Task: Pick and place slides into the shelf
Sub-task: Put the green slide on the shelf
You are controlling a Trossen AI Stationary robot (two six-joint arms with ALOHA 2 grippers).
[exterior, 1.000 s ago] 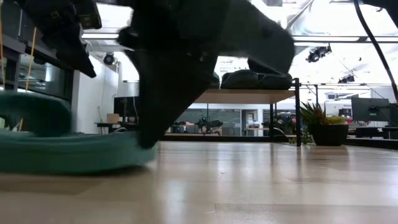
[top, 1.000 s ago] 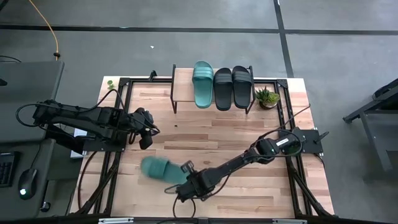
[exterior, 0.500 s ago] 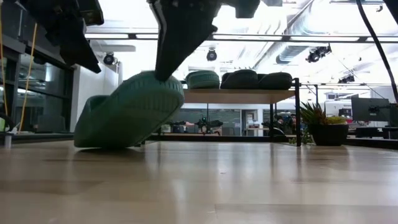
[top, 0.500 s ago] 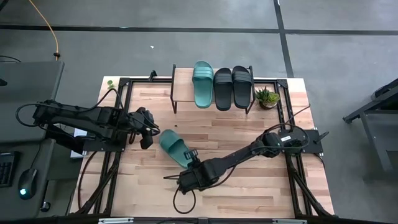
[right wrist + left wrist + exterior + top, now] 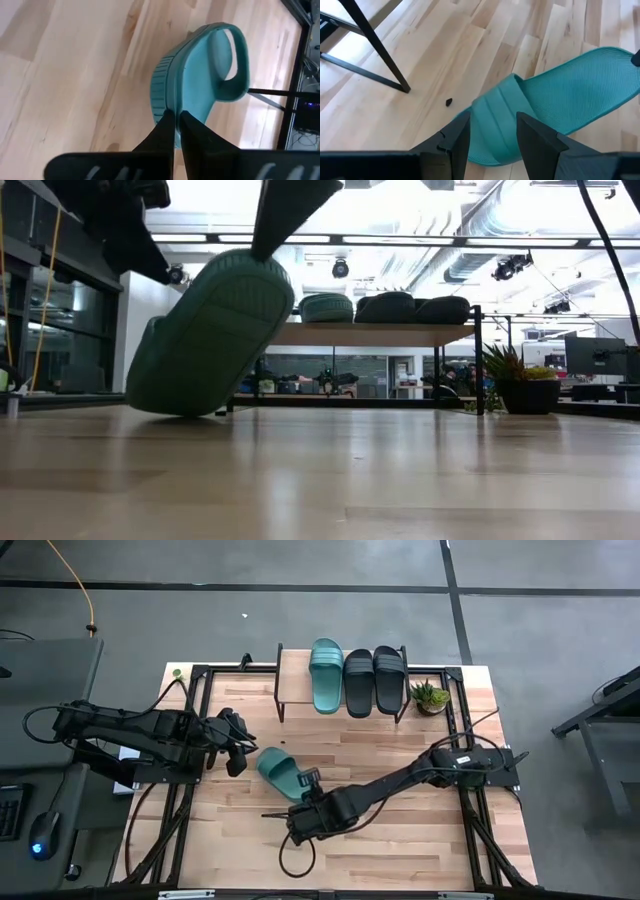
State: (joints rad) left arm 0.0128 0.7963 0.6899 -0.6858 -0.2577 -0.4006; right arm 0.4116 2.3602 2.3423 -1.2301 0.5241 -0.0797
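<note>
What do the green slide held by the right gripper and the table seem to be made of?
The green slide looks like soft moulded rubber or foam with a matte finish: its edge is ribbed and the footbed finely textured. The right gripper pinches its heel rim. The table appears to be light wooden planks, lightly glossy, since grain and seams show.

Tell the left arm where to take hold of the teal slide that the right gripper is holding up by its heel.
Grip the wide ribbed strap of the teal slide, or the side edge beside it. That toe end points toward the left gripper, whose open fingers already frame the strap, so come straight in from there. The right gripper is shut on the heel rim, tilting the sole up, so the heel is taken.
</note>
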